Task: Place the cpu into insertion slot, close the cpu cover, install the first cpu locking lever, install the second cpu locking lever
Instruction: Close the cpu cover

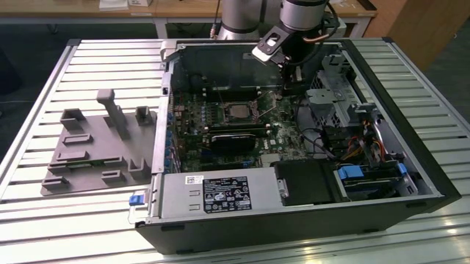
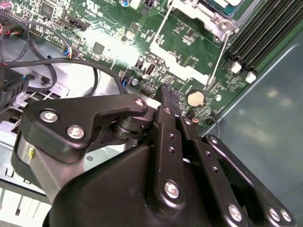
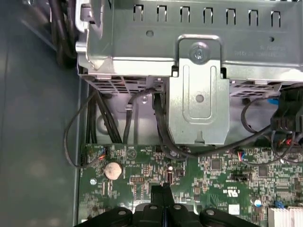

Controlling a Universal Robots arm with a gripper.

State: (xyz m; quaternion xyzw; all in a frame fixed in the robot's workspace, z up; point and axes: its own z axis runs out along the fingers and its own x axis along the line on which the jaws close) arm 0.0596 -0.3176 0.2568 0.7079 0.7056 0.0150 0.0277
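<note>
Your gripper (image 2: 168, 93), closed up and empty, hangs near a free lever (image 2: 216, 60): sideways drift could snag or bend it.

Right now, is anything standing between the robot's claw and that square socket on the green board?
Yes, the open cpu cover. The gripper hangs over the board beside the insertion slot; the cover's metal frame slants across the gap.
</note>
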